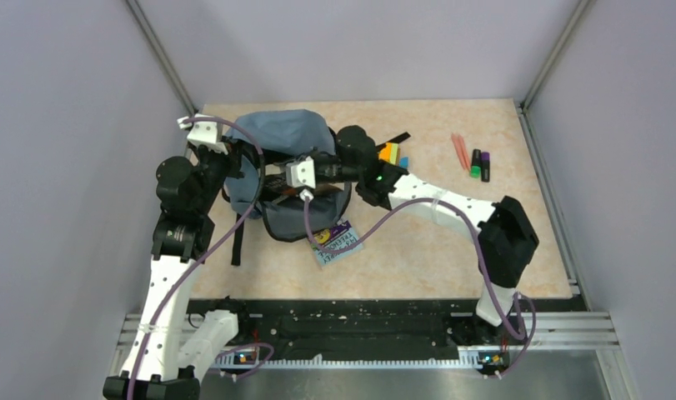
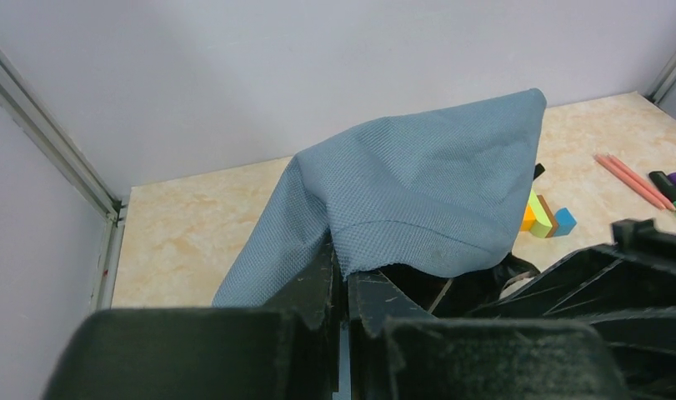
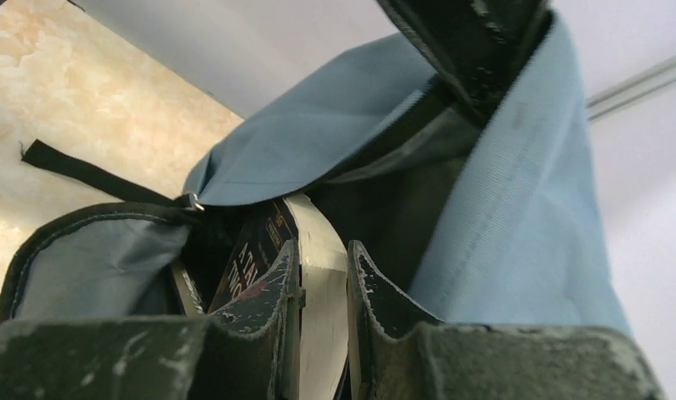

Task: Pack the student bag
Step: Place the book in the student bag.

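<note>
The soft dusty-blue fabric backpack (image 1: 284, 132) sits far left on the beige marbled table (image 1: 451, 242). The left gripper (image 2: 344, 271) pinches its flap, raised (tent-like). The right gripper (image 3: 322, 250) clamps a dark-covered, white-paged book (image 3: 313, 221) inside the bag's mouth.

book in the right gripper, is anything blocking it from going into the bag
Nothing visible does. The left gripper pinches the flap of the bag up, so the mouth gapes, and the book in the right gripper sits right at that opening. The black strap lies off to the side on the table.
</note>
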